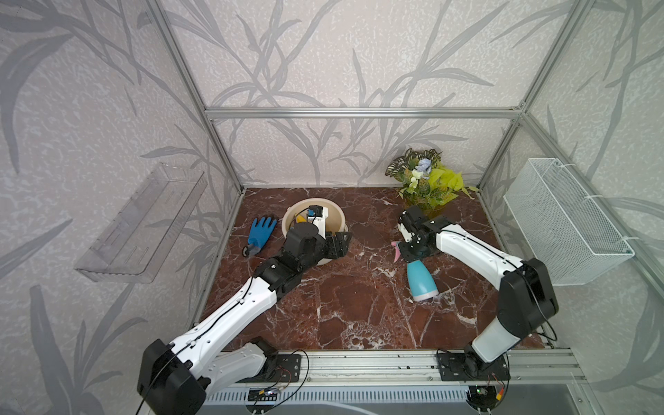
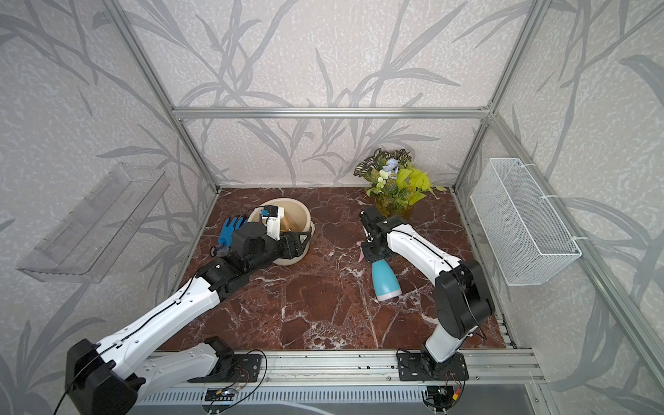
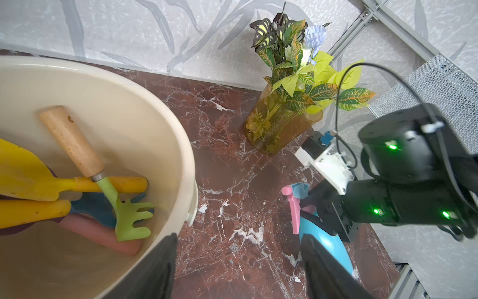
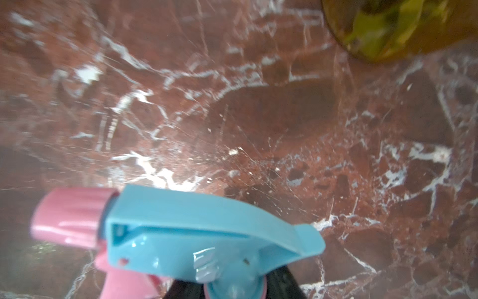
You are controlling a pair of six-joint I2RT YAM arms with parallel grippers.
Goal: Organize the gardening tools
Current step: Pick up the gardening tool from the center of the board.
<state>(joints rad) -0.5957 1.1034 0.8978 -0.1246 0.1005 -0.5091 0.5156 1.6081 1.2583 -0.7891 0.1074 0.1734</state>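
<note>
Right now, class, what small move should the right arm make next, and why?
Probably lift the spray bottle slightly higher: the right gripper looks closed around its neck, it is already off the table, and the hand tools already sit in the bowl.

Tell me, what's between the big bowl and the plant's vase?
Nothing, just bare marble tabletop between the bowl and the vase, clearest in the left wrist view.

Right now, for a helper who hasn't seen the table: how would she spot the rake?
Look for the cream bowl beside the blue glove. The rake lies inside, across the yellow tools. It alone has a wooden handle and green tines.
</note>
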